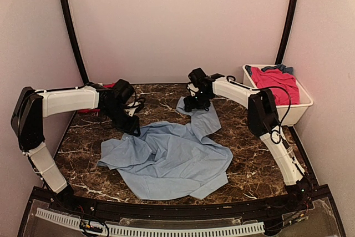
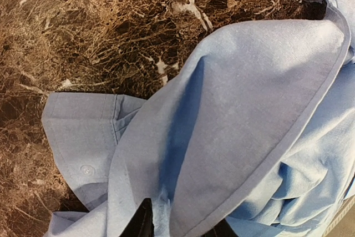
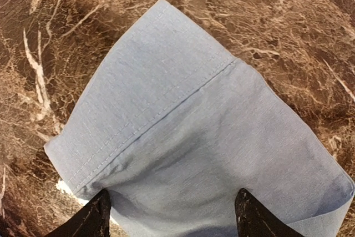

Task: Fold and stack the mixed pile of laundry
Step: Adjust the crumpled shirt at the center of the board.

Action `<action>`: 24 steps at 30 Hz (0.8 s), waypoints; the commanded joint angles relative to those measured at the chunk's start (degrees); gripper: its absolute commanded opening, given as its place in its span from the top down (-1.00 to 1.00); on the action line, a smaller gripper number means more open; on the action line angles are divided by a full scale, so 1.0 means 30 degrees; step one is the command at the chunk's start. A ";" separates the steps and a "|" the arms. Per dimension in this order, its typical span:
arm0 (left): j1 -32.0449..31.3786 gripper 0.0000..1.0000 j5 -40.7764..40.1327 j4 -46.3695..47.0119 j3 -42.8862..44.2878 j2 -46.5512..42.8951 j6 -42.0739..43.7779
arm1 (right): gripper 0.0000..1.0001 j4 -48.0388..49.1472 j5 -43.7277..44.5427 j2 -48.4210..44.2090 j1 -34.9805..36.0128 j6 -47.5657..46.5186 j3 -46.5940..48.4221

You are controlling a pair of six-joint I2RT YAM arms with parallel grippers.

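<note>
Right wrist: right pincer (image 3: 173,203) wide open astride light-blue shirt (image 3: 183,137) cuff, gripping nothing. Left pincer (image 2: 180,221) is part open, holding nothing. Risk: an off-centre close could miss the cuff and bunch it on the bench (image 3: 277,26).

A fixed camera, high behind the arm bases (image 1: 62,191), looks down and forward over the whole worktop (image 1: 83,154), with the shirt (image 1: 172,159) at centre. The left wrist camera looks down, very close, on the shirt's left side. The right wrist camera looks down, very close, on its far cuff (image 3: 144,81). All three views share the shirt.
</note>
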 commanded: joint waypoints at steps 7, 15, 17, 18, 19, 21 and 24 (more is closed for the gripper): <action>-0.0088 0.44 0.0079 -0.0248 -0.0099 -0.0040 0.0057 | -0.43 -0.3271 0.2202 -0.1243 0.0025 -0.1102 -0.5562; -0.0088 0.45 0.0265 -0.0289 -0.0082 0.0073 0.0007 | 0.80 -0.3888 0.1324 -0.0319 -0.0145 -0.1755 -0.4060; -0.0088 0.45 0.0382 -0.0269 -0.0152 0.0073 -0.0043 | 1.00 -0.3483 0.0830 -0.0869 -0.0178 -0.1685 -0.4146; -0.0088 0.45 0.0450 -0.0221 -0.0193 0.0073 -0.0095 | 1.00 -0.3179 0.0555 -0.1304 -0.0183 -0.1628 -0.4214; -0.0088 0.45 0.0495 -0.0193 -0.0205 0.0088 -0.0108 | 1.00 -0.2826 0.0411 -0.1948 -0.0180 -0.1570 -0.4322; -0.0088 0.46 0.0550 -0.0133 -0.0178 0.0144 -0.0157 | 1.00 -0.1704 -0.0600 -0.3579 -0.0140 -0.1395 -0.4797; -0.0088 0.46 0.0726 -0.0132 -0.0019 0.0277 -0.0285 | 1.00 -0.0072 -0.1650 -0.6086 -0.0122 -0.1089 -0.5075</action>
